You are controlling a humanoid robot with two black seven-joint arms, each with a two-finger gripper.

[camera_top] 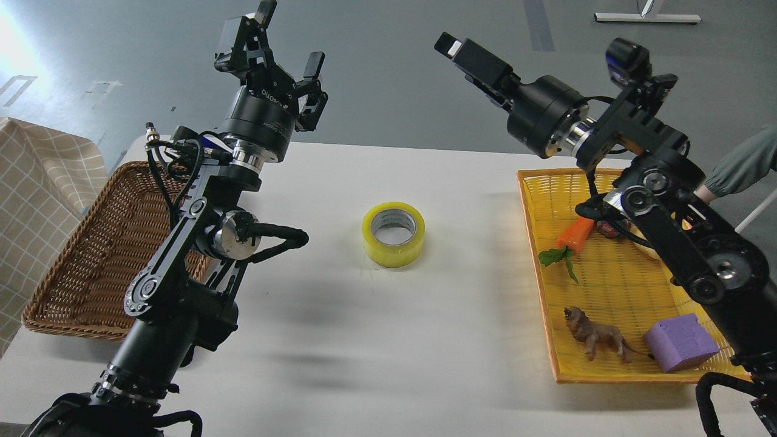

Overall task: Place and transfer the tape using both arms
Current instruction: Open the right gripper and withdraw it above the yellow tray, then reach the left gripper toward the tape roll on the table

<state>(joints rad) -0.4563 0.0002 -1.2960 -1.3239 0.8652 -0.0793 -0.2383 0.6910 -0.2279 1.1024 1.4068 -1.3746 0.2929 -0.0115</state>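
The tape (pixel 393 233), a yellow roll with a grey-white core, lies flat on the white table (pixel 388 340) near its middle, touched by nothing. My left gripper (pixel 290 37) is open and empty, raised high above the table's far left, well left of the tape. My right gripper (pixel 452 48) is raised high above the table's far edge, up and right of the tape. It points up-left and shows side-on, so its fingers cannot be told apart. It holds nothing.
A brown wicker basket (pixel 91 243) sits at the left under my left arm. A yellow basket (pixel 549 328) at the right holds a carrot (pixel 573 237), a lion toy (pixel 598 340) and a purple block (pixel 680 341). A person's sleeve (pixel 740 164) is at the right edge.
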